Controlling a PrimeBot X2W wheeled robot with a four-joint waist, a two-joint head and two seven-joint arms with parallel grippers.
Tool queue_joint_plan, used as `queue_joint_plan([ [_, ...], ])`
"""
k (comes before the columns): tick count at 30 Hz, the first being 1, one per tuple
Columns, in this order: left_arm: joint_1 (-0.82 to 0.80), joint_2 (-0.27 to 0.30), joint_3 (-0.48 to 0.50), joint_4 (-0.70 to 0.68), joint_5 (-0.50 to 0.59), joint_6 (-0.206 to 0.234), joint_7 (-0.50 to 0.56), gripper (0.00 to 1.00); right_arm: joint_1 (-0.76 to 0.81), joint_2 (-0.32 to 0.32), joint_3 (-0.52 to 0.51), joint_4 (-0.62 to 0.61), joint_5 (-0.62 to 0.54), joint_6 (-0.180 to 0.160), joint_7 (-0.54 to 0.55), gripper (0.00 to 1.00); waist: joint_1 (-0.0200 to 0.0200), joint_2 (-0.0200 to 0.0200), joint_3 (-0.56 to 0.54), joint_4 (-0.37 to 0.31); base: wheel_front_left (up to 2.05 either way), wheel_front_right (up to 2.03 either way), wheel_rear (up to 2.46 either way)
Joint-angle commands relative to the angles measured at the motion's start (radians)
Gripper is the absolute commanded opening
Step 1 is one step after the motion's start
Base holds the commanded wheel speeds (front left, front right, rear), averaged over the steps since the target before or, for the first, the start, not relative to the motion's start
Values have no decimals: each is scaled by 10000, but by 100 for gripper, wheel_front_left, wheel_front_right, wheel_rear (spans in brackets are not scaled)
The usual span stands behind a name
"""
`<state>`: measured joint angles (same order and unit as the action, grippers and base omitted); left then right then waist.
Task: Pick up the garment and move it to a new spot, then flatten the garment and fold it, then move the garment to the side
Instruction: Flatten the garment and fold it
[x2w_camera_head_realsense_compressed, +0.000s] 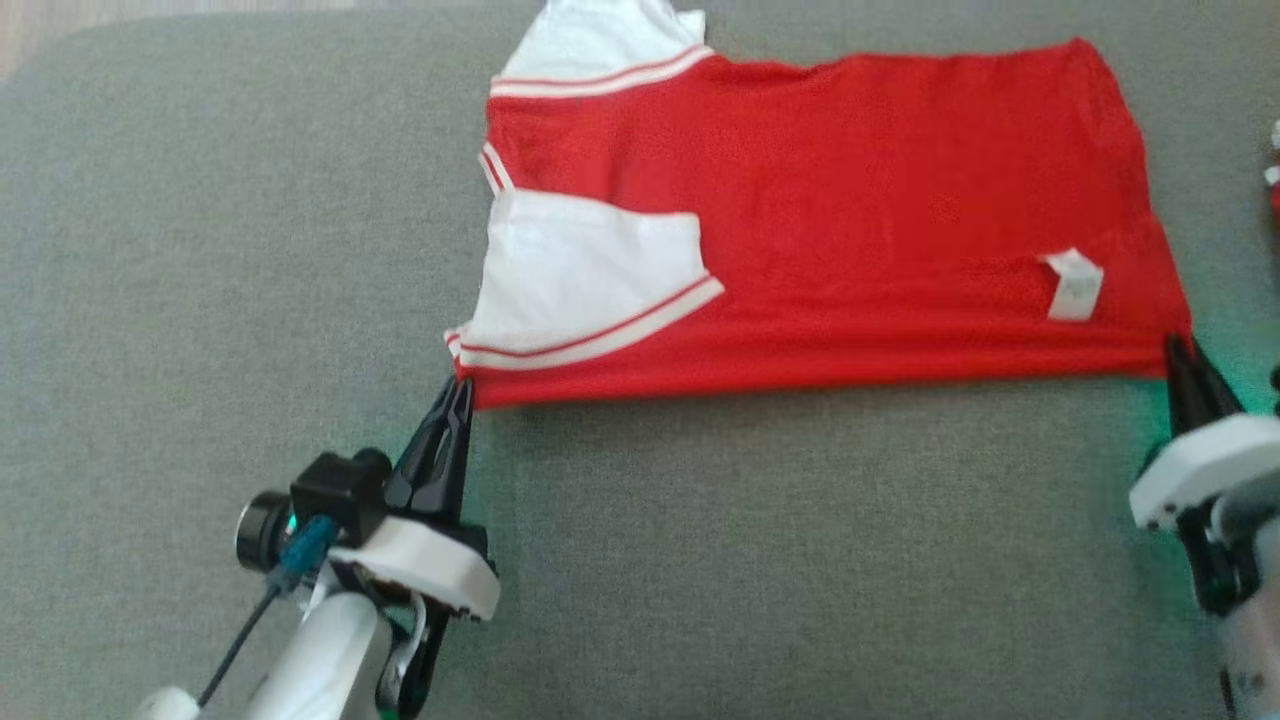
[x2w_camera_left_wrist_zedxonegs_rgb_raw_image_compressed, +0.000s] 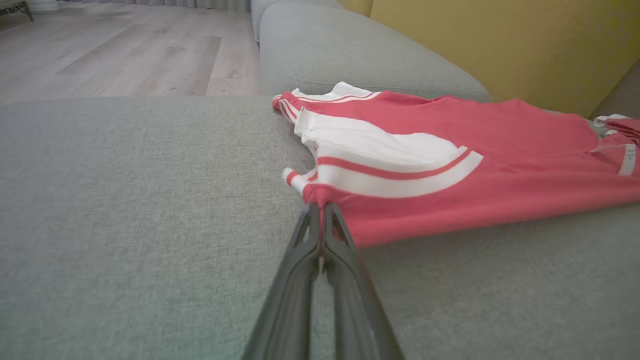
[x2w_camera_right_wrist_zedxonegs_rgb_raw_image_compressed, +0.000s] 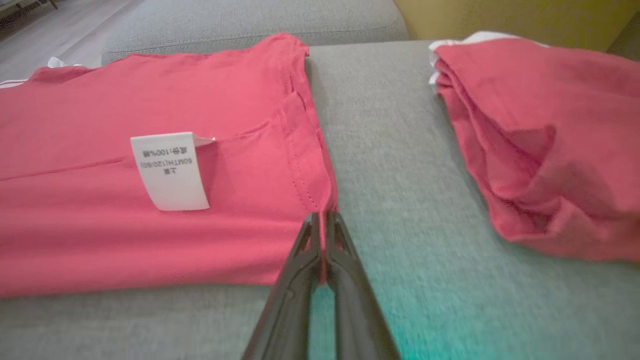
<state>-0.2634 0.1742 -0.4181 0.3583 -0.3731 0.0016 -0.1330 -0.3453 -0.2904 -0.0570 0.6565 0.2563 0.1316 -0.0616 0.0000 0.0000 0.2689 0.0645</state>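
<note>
Garment (x2w_camera_head_realsense_compressed: 850, 200) lies flat toward the sofa's (x2w_camera_head_realsense_compressed: 200, 300) far edge; left claw (x2w_camera_head_realsense_compressed: 463, 386) and right claw (x2w_camera_head_realsense_compressed: 1177, 348) each pinch one near corner, likely so both lift evenly for the fold.

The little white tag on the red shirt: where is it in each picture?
Head view: small white fabric care tag, lower right of the red garment.
Left wrist view: tag at far right edge.
Right wrist view: tag left of centre.
Shared landmark: grey fabric sofa cushion.

grey sofa (x2w_camera_left_wrist_zedxonegs_rgb_raw_image_compressed: 125, 200) | yellow backrest (x2w_camera_left_wrist_zedxonegs_rgb_raw_image_compressed: 500, 45) | pale wood floor (x2w_camera_left_wrist_zedxonegs_rgb_raw_image_compressed: 125, 50)
</note>
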Motion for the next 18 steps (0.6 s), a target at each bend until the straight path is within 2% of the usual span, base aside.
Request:
queue_joint_plan([
  [1, 107, 305, 404, -436, -77, 172, -14, 0, 381, -315, 59, -375, 189, -9, -37, 0, 0, 0, -144, -18, 0, 0, 0],
  [10, 1768, 592, 291, -1613, -250, 433, 122, 0, 2108, -459, -10, -1656, 607, -9, 123, 0, 0, 0, -640, -210, 0, 0, 0],
  [18, 3217, 773, 69, -2666, -416, 723, 571, 0, 3549, -297, -438, -3117, 518, -9, 480, 0, 0, 0, -927, -352, 0, 0, 0],
])
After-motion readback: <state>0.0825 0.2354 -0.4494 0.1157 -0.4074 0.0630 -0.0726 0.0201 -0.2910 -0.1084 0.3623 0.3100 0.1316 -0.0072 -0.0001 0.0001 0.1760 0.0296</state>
